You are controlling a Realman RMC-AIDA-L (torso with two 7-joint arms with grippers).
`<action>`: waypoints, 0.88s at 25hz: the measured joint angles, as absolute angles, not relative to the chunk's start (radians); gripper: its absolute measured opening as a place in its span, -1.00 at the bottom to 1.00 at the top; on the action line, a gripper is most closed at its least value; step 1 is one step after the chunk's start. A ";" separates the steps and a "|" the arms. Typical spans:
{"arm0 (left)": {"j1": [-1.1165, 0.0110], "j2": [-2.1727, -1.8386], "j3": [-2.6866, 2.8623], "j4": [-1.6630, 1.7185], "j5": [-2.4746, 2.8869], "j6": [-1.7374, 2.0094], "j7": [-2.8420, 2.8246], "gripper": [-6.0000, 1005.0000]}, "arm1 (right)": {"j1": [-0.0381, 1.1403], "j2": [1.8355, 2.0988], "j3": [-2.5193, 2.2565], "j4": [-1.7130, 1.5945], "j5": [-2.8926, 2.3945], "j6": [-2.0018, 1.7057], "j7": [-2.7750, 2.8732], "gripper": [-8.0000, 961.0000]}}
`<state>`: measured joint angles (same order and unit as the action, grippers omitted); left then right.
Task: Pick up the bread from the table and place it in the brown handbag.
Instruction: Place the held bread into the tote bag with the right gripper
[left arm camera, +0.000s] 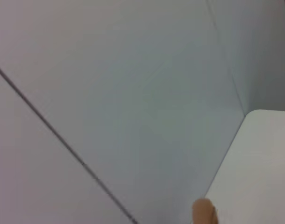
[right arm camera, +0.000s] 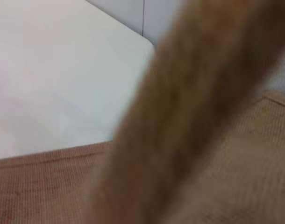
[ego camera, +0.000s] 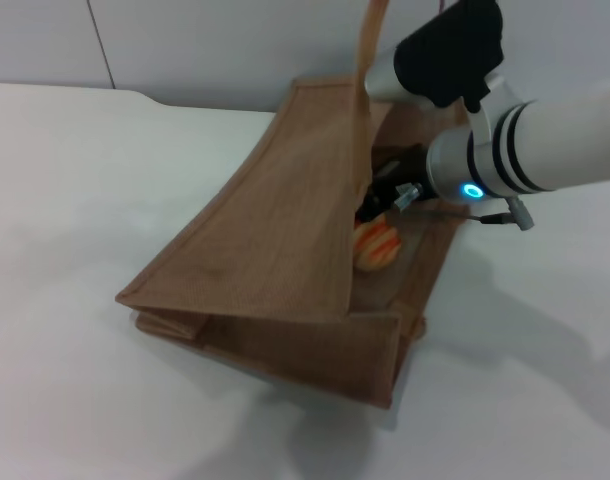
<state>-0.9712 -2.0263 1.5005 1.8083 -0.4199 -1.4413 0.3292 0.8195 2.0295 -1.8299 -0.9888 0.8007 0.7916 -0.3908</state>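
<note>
We see the right gripper (ego camera: pixel 385 205) reaching into the brown handbag (ego camera: pixel 275 250).
It releases the bread (ego camera: pixel 377 243) inside the bag's mouth, near the table (ego camera: pixel 75 200) far edge.

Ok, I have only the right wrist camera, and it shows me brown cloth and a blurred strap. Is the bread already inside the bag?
Observer: Yes. In the head view the bread is inside the open mouth of the brown handbag, just under the right gripper.
Operator: And the strap in front of my camera, what is it?
Observer: It is a handle of the bag. It rises straight up and leaves the top of the head view.
Operator: Does the left arm hold it?
Observer: Most likely yes. The left gripper shows in no view; its wrist camera sees wall, a corner of the table and a bit of the handle.
</note>
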 joint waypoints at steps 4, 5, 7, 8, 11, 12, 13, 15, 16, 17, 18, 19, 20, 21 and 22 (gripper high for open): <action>-0.941 -2.027 1.492 1.808 -0.380 -1.439 0.329 -0.77 | 0.803 2.028 -1.817 -1.001 0.798 0.799 -0.392 0.18; -0.934 -2.027 1.482 1.808 -0.377 -1.439 0.330 -0.77 | 0.796 2.028 -1.807 -1.006 0.796 0.807 -0.394 0.28; -0.924 -2.028 1.460 1.809 -0.377 -1.438 0.332 -0.77 | 0.781 2.027 -1.781 -1.021 0.788 0.829 -0.399 0.48; -0.913 -2.027 1.440 1.809 -0.379 -1.438 0.333 -0.77 | 0.772 2.026 -1.766 -1.031 0.781 0.841 -0.400 0.53; -0.895 -2.026 1.423 1.809 -0.377 -1.432 0.336 -0.77 | 0.743 2.025 -1.727 -1.058 0.734 0.876 -0.401 0.68; -0.883 -2.025 1.412 1.808 -0.375 -1.425 0.338 -0.77 | 0.730 2.025 -1.712 -1.071 0.717 0.887 -0.401 0.73; -0.871 -2.025 1.402 1.808 -0.375 -1.417 0.339 -0.77 | 0.716 2.025 -1.696 -1.083 0.700 0.901 -0.401 0.73; -0.844 -2.024 1.380 1.808 -0.377 -1.398 0.340 -0.77 | 0.683 2.025 -1.659 -1.116 0.670 0.932 -0.401 0.73; -0.833 -2.023 1.370 1.809 -0.379 -1.391 0.342 -0.77 | 0.662 2.025 -1.638 -1.138 0.653 0.951 -0.401 0.73; -0.823 -2.022 1.362 1.809 -0.380 -1.388 0.344 -0.77 | 0.645 2.025 -1.620 -1.163 0.640 0.966 -0.401 0.73; -0.801 -2.021 1.339 1.809 -0.381 -1.381 0.351 -0.77 | 0.624 2.025 -1.604 -1.190 0.628 0.979 -0.401 0.73; -0.801 -2.021 1.339 1.809 -0.381 -1.381 0.351 -0.77 | 0.604 2.025 -1.590 -1.221 0.618 0.992 -0.401 0.73; -0.791 -2.021 1.329 1.809 -0.381 -1.377 0.354 -0.77 | 0.586 2.025 -1.580 -1.251 0.613 1.004 -0.401 0.73; -0.785 -2.020 1.321 1.807 -0.381 -1.376 0.356 -0.77 | 0.572 2.025 -1.573 -1.274 0.609 1.012 -0.401 0.73; -0.779 -2.020 1.312 1.805 -0.381 -1.374 0.357 -0.77 | 0.559 2.025 -1.567 -1.297 0.607 1.021 -0.401 0.73</action>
